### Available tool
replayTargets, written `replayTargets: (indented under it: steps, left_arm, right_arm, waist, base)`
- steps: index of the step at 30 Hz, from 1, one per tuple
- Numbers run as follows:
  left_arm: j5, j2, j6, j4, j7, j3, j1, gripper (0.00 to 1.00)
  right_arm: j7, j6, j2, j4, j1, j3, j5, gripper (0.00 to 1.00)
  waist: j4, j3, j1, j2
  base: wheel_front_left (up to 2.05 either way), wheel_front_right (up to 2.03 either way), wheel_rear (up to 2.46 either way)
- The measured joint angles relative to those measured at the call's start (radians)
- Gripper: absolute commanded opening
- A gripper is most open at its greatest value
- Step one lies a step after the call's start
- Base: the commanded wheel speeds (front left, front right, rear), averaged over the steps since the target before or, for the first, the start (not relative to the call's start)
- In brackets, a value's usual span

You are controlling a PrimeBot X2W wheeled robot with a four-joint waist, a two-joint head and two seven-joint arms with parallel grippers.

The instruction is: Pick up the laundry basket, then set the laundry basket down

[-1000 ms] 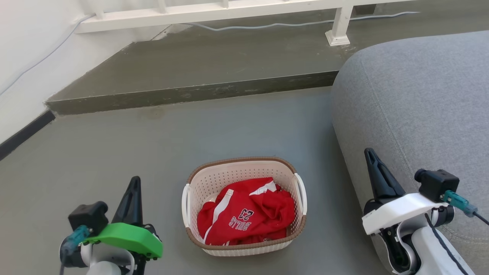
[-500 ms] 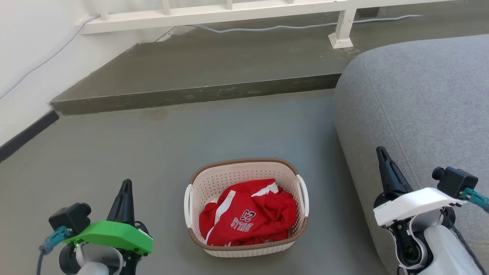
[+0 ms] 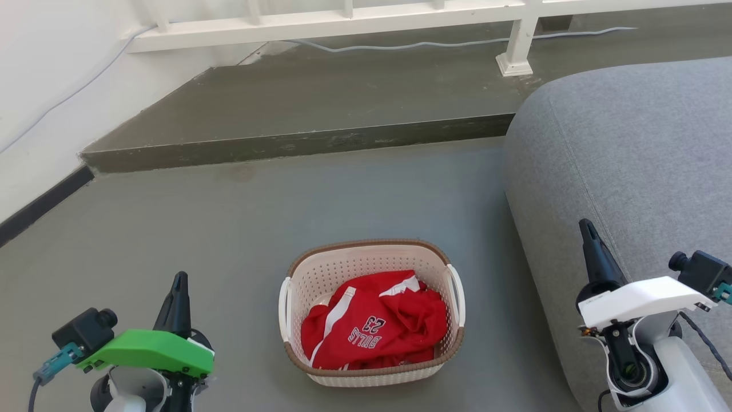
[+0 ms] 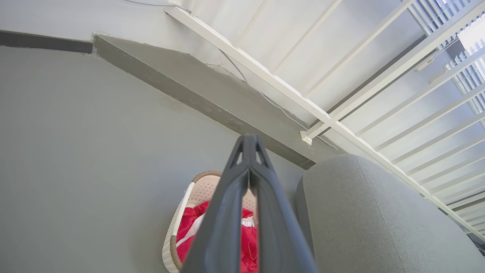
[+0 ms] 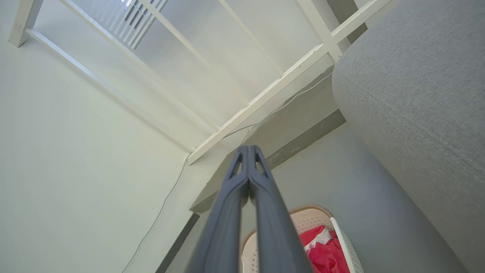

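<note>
Head view: laundry basket (image 3: 366, 263) upright, handle-to-handle axis left-right.

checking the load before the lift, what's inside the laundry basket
Inside the laundry basket lies a crumpled red jersey with white trim, printed BULLS 23. It covers most of the basket's floor, so anything beneath it is hidden.

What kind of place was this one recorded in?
Probably a home living area: a grey fabric sofa, a laundry basket holding a red jersey on the floor, a white railing behind.
</note>
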Motion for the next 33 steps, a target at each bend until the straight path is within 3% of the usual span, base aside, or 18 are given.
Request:
replayTargets:
  steps: [33]
  left_arm:
    - [-0.408, -0.002, -0.03, 0.0, 0.121, 0.094, 0.0, 0.0]
  right_arm:
    - [0.109, 0.026, 0.025, 0.024, 0.0, -0.12, 0.407, 0.0]
  waist:
    - [0.021, -0.016, 0.0, 0.0]
  base:
    - [0.0, 0.0, 0.0]
